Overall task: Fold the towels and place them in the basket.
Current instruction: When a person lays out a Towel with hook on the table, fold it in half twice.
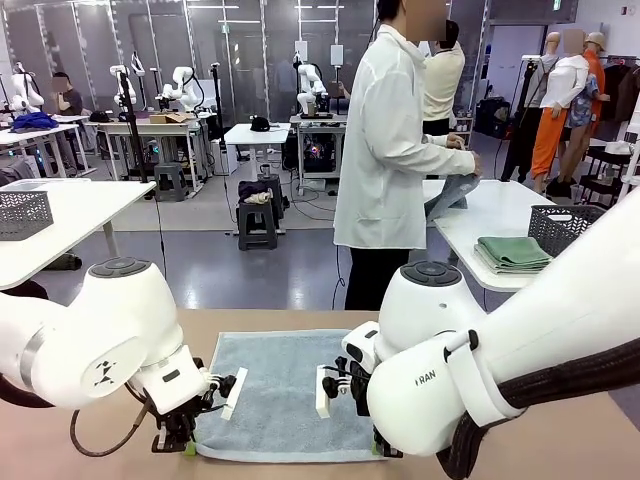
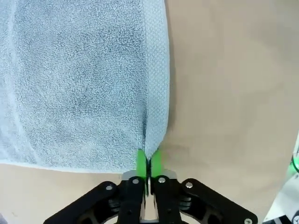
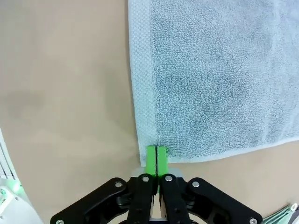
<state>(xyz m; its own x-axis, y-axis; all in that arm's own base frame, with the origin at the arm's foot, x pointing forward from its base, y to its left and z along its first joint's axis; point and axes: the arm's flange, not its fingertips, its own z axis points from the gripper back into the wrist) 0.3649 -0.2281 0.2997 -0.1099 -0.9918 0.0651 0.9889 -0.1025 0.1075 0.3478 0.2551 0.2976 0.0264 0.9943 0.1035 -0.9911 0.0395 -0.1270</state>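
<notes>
So, grey-blue towel (image 1: pixel 285 385) lies flat on tan table (image 3: pixel 65 93). Its near left corner sits clamped in left gripper (image 2: pixel 149 161), hem puckering between pads. Its near right corner lies loose under shut right gripper (image 3: pixel 156 156). Terry looks soft, light, floppy, bit grippy. Corners seem best hold; middle probably sags once lifted. Bare table along both side hems and past far hem, so decent room for folding forward. Dark wire basket (image 1: pixel 565 225) stands well beyond towel's far right corner, on separate white table (image 1: pixel 500 205).
</notes>
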